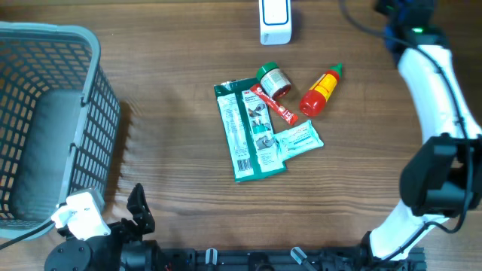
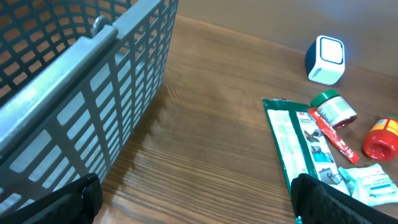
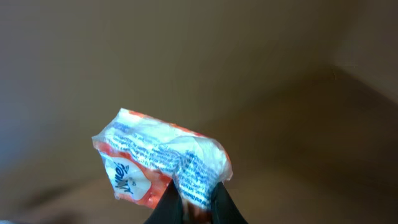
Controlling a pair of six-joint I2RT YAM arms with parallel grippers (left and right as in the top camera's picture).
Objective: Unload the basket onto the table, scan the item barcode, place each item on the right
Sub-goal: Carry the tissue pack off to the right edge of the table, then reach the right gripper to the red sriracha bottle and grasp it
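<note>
The right tool (image 3: 194,202) is pressed together on the lower edge of a crinkly orange-and-white snack packet (image 3: 158,158), with both dark fingertips nipping the wrapper. The packet stands up from the grip, clear of the desk, against a blurred brown background. Fine print runs across its white middle, too small to read. From overhead the right arm (image 1: 437,83) curves along the right side of the desk (image 1: 166,113), and neither its tool nor the packet can be made out there.

The left tool (image 2: 193,202) is spread wide and holds nothing, its two black fingers sitting at the bottom corners of its own view. It hangs high beside the wall of a grey plastic basket (image 1: 75,34) at the left edge of the desk.

Mid-desk lies a small cluster:
- A long green packet (image 1: 245,132).
- A green-capped jar (image 1: 273,80) on its side.
- A red stick sachet (image 1: 275,105) resting across the green packet's upper corner.
- A red squeeze bottle (image 1: 321,92) with a green tip.
- A pale teal pack (image 1: 300,141) touching the green packet's right edge.

A small white-and-blue scanner (image 1: 275,21) sits at the far edge, apart from the cluster.
</note>
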